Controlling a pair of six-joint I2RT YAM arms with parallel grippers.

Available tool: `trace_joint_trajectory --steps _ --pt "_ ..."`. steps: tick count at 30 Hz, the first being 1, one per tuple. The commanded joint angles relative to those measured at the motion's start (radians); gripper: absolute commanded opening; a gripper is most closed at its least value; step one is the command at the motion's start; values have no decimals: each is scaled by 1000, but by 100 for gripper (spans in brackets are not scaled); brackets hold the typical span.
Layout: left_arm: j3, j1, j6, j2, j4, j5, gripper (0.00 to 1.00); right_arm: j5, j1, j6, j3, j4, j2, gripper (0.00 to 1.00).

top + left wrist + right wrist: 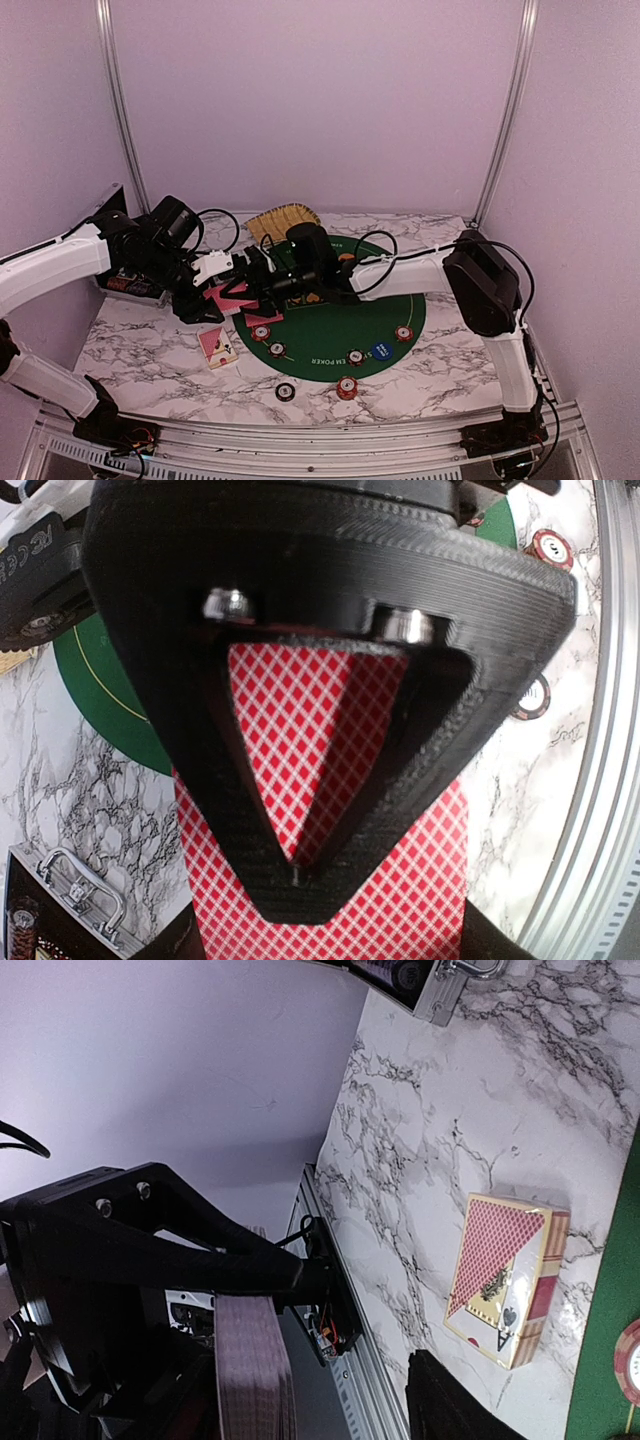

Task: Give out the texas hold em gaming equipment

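A deck of red-backed playing cards is held above the table's left part, seen edge-on in the right wrist view. My left gripper is shut on its two long edges, in the left wrist view. My right gripper is open; one triangular finger lies flat on the top card and the other finger stands clear of the deck. Several striped chips and a blue button lie on the green round mat. Two chips lie on the marble in front of it.
A card box lies on the marble left of the mat, also in the right wrist view. The black metal case stands at the far left. The yellow woven basket is at the back. The metal rail runs along the front edge.
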Motion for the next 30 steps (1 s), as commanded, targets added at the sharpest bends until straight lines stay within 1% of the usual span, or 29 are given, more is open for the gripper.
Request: trace_joint_trajectory --steps 1,8,17,20,23,26,30 --pt "18 6 16 -23 4 11 0 12 -10 -11 -14 -24 -38 60" --pt "10 6 17 -25 4 8 0 10 -13 -16 -25 -24 -50 55" --pt "5 6 18 -28 5 4 0 7 -28 -24 -70 -25 -99 53" --pt "4 6 17 -28 4 2 0 9 -29 -28 -82 -29 -115 44" --pt "2 7 17 -28 4 1 0 8 -31 -31 -95 -37 -130 28" --pt "2 6 18 -26 5 1 0 7 -34 -40 -106 -50 -143 16" --pt "1 6 19 -30 4 1 0 6 -43 -59 -115 -76 -161 14"
